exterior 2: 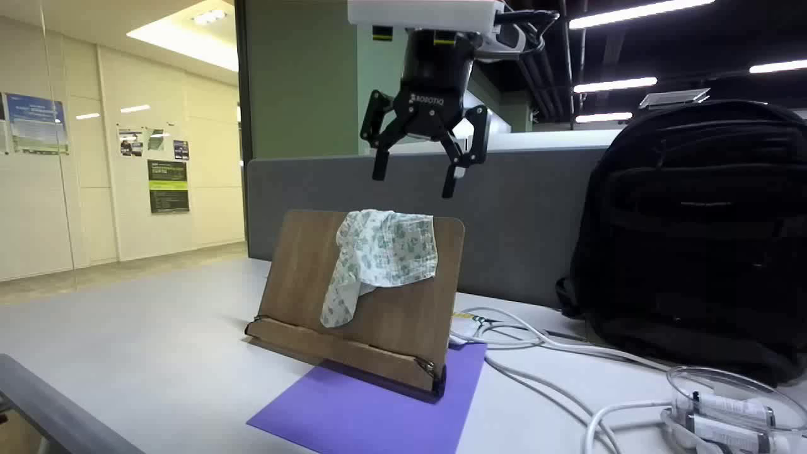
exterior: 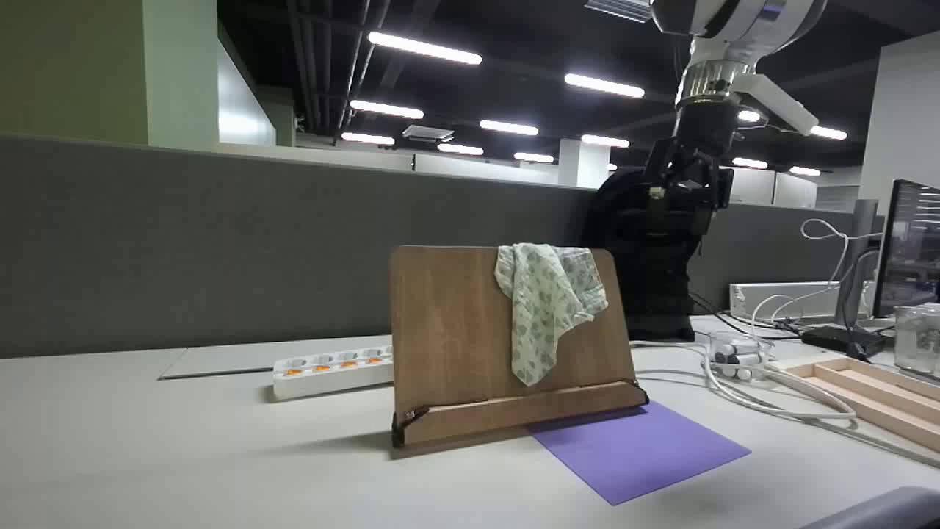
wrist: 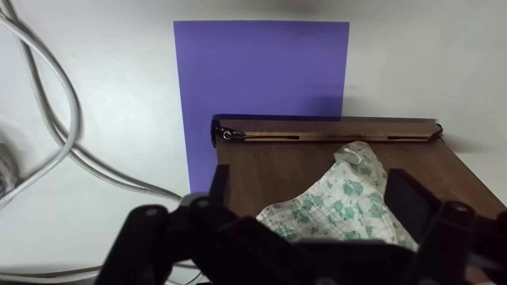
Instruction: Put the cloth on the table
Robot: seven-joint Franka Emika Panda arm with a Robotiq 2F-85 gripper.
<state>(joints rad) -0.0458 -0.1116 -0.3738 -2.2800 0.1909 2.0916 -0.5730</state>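
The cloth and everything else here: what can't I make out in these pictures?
Cloth: in both exterior views, the stand hides anything hanging behind it; in the wrist view, the gripper covers part.
Purple sheet: the stand covers part of it in all three views.
Screen: cut off by the right edge in an exterior view.
Wall posters: writing too small and blurred to read in an exterior view.

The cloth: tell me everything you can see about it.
The cloth is pale, near-white, with a green leaf-like print, and looks like thin, crinkled fabric. It lies draped in folds over the top edge of the tilted brown board, off the table. One narrow end hangs down the front toward the ledge, with a broader, shorter flap beside it. Only the board visibly touches it; the open fingers are above, apart from it. Any part behind is hidden.
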